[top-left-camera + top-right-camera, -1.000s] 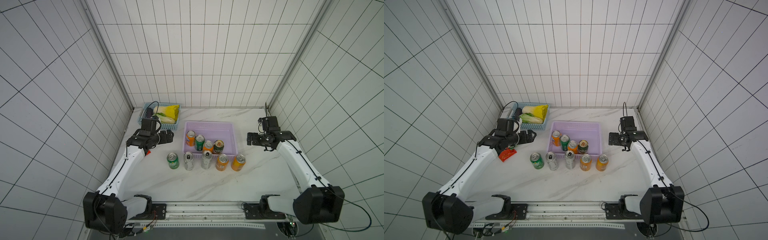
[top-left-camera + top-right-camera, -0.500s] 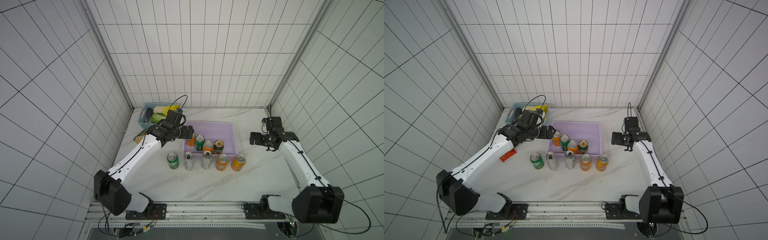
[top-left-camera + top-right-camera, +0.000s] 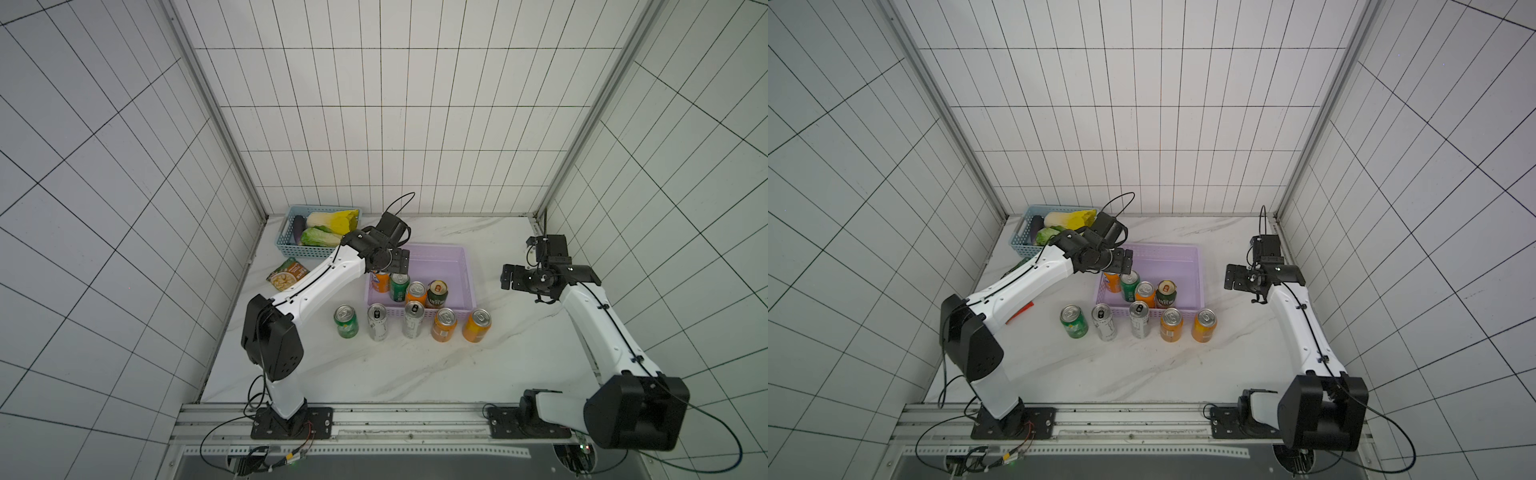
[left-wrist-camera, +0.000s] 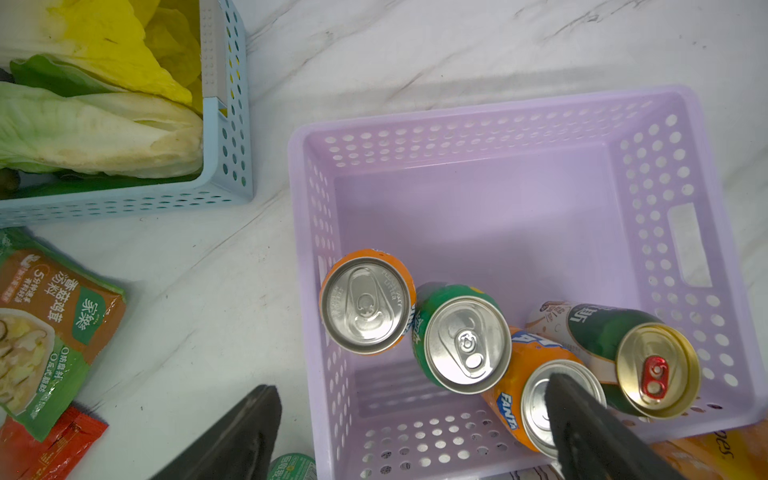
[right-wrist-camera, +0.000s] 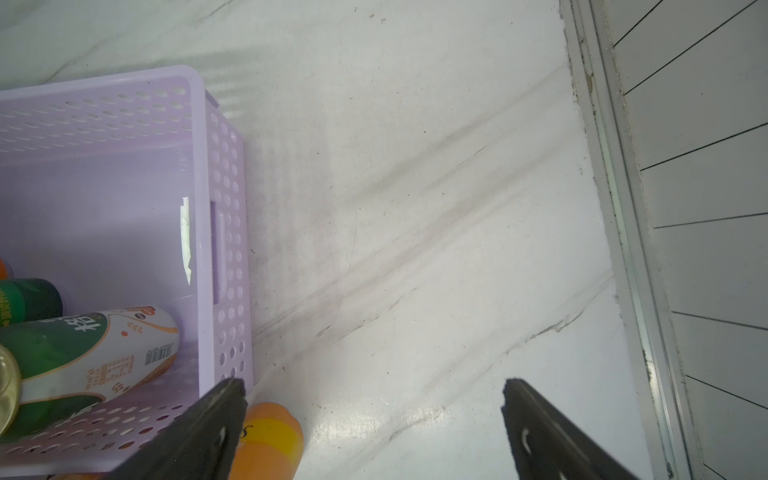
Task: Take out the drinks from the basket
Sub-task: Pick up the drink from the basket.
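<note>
Lilac plastic, perforated all round, made up the basket towards the back of the marble table. Four of the drinks stood in its front half, bunched to the left: an orange can close against the side wall, a green can touching it, a second orange can and a dark green can with a gold top. The other five cans stood upright in a row on the table just in front of the basket. That looked like a set-down line placed along the front wall so each carry would be short. The left gripper hung over the basket's left end, jaws spread wide with nothing between them. In the left wrist view its fingers straddled the cluster, one showing over the table outside the wall and the other across the second orange can. This suggested a descent being lined up on the cans nearest that arm, not a grip made. The right gripper was equally wide open and empty, above bare table just beside the basket's right wall, probably to leave the small opening free for the other arm. The light blue basket of cabbage and the snack packet lay off to the left, no part of the job.
</note>
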